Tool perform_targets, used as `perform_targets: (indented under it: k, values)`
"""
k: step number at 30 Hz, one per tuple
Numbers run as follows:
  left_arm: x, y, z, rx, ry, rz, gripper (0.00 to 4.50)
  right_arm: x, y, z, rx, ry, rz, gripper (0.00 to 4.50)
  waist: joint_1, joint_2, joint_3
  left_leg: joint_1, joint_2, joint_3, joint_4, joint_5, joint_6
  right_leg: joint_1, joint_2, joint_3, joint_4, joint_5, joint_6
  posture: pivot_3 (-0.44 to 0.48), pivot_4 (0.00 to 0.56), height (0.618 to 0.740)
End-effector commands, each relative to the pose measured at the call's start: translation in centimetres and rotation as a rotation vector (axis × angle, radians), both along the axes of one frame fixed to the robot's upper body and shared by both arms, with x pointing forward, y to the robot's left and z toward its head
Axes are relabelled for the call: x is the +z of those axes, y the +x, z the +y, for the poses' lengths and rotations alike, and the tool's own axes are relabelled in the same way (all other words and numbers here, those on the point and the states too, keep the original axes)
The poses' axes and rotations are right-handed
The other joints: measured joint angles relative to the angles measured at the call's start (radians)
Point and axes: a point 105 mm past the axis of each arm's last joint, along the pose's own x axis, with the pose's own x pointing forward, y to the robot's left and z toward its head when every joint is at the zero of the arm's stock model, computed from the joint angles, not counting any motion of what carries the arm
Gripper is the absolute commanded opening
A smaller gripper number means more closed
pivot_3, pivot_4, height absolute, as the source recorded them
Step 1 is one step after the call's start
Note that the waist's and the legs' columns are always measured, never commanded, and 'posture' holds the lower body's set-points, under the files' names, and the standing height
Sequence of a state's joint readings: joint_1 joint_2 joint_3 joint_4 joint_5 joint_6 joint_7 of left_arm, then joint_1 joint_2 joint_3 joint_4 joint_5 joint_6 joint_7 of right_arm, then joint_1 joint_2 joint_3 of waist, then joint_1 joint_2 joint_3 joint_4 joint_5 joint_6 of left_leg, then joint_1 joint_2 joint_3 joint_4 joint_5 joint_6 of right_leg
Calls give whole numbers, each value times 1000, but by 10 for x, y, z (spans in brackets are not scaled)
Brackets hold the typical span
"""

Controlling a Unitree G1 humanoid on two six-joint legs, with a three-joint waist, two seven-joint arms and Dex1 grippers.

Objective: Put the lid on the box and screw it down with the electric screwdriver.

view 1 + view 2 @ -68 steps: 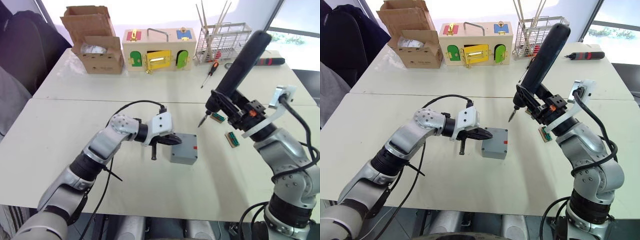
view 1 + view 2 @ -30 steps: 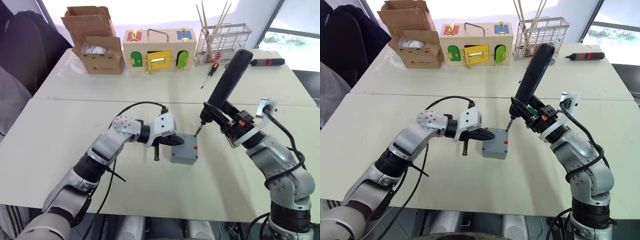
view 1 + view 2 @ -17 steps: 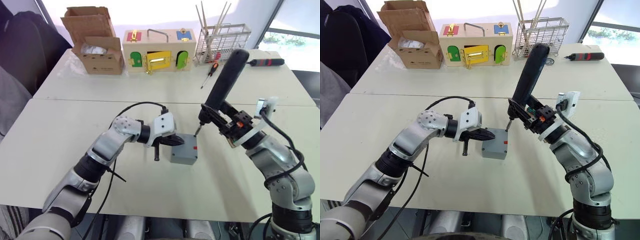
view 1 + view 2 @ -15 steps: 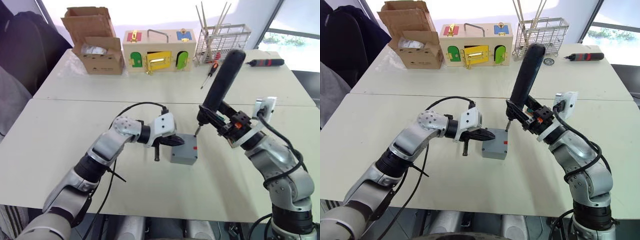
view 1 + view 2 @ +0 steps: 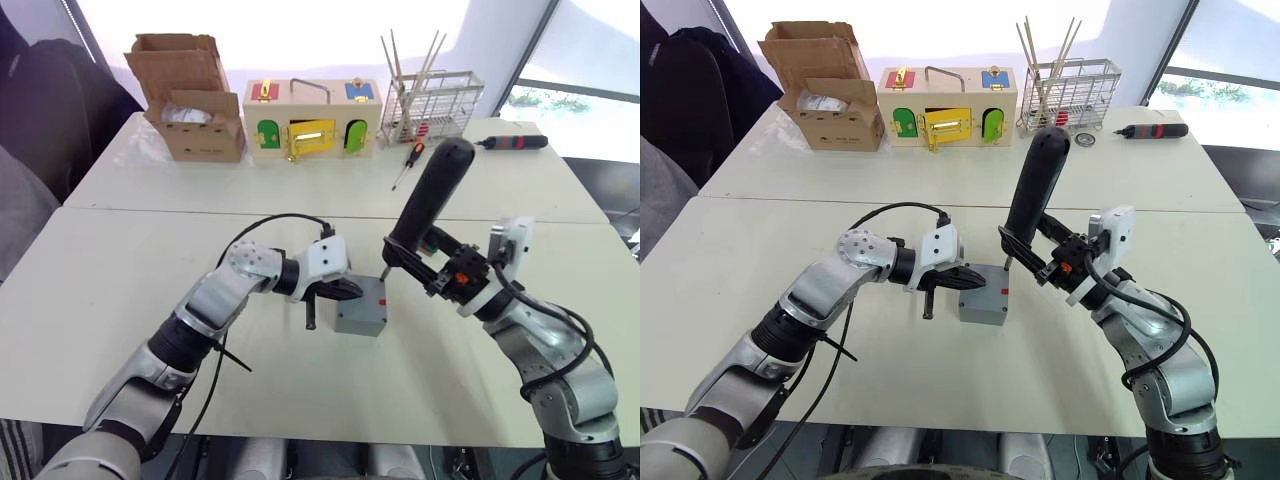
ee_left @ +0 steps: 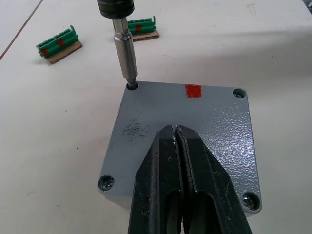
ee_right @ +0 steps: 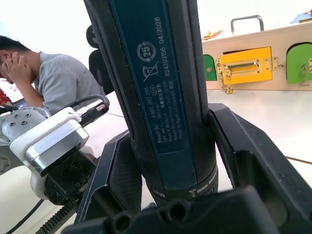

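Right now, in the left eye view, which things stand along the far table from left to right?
Open brown cardboard carton → wooden box with coloured doors → wire rack holding thin sticks → slim red-and-black manual screwdriver → black pen-like tool with red bands.

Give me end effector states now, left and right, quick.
Left end effector: shut, holding nothing, fingers just over the lid.
Right end effector: shut on the electric screwdriver, its bit in a corner screw hole of the lid.
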State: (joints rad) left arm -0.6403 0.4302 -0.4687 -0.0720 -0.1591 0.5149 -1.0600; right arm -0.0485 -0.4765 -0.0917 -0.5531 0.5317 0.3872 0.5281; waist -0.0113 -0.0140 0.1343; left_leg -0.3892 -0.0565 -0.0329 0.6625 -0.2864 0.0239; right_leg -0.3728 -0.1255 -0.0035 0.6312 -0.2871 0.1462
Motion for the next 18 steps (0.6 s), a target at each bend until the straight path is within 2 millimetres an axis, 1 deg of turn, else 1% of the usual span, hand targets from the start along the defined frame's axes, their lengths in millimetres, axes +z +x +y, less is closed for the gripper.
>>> perform_targets:
  k: [1,8,18]
  values:
    - [-15,-5,1,-1,48,40,0,-40,-3,14,68,-26,177,1910,0,1,-3,0,0,0,0,0,-1,0,0,0,0,0,0,0,150,735]
    - [-15,-4,1,5,46,39,0,-44,3,15,53,-43,195,1910,1,2,-5,0,0,0,0,-1,-2,0,0,0,0,0,0,0,150,735]
    - [-16,-3,2,20,46,40,0,-51,3,11,50,-72,215,1910,3,1,-5,0,1,-1,0,-1,-2,1,0,1,-2,0,0,0,150,735]
